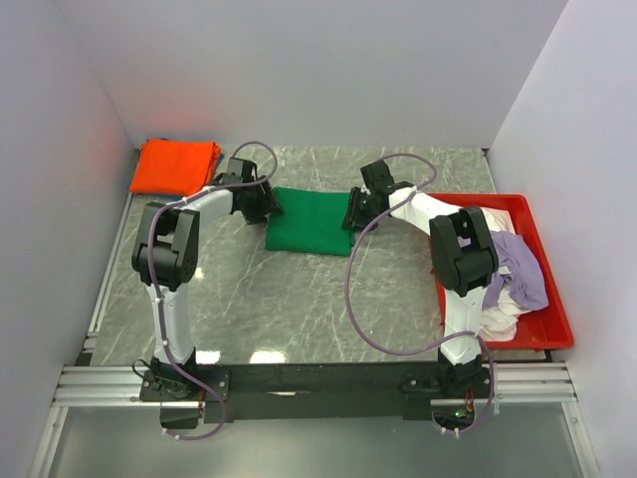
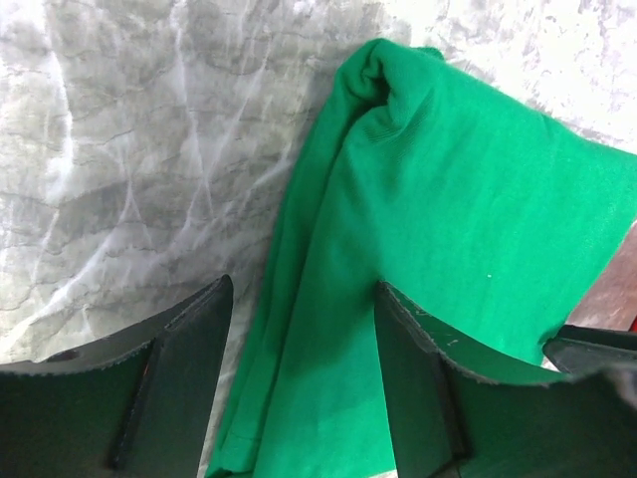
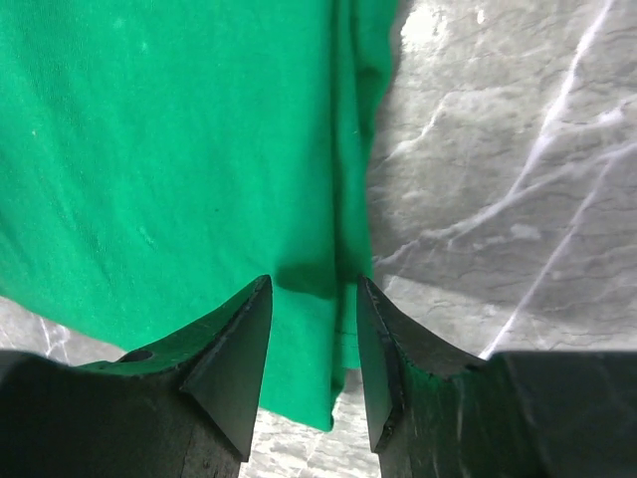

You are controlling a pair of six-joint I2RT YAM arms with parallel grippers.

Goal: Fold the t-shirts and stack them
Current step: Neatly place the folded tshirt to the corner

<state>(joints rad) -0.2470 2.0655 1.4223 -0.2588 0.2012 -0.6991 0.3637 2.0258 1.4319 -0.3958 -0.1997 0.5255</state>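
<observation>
A bright green t-shirt point(image 1: 309, 221) lies folded flat in the middle of the marble table. My left gripper point(image 1: 267, 204) is open at its left edge; in the left wrist view the green cloth point(image 2: 438, 209) runs between the fingers point(image 2: 189, 368). My right gripper point(image 1: 352, 212) is open at the shirt's right edge, its fingers point(image 3: 234, 358) straddling the green hem point(image 3: 318, 329). A folded orange t-shirt point(image 1: 175, 165) lies at the back left. Lilac point(image 1: 520, 264) and white point(image 1: 501, 317) shirts lie crumpled in the red tray point(image 1: 553, 317). The edge of a blue shirt shows under the orange one.
White walls close in the table at the back and both sides. The red tray stands along the right edge beside my right arm's base. Bare marble point(image 1: 289, 299) lies in front of the green shirt.
</observation>
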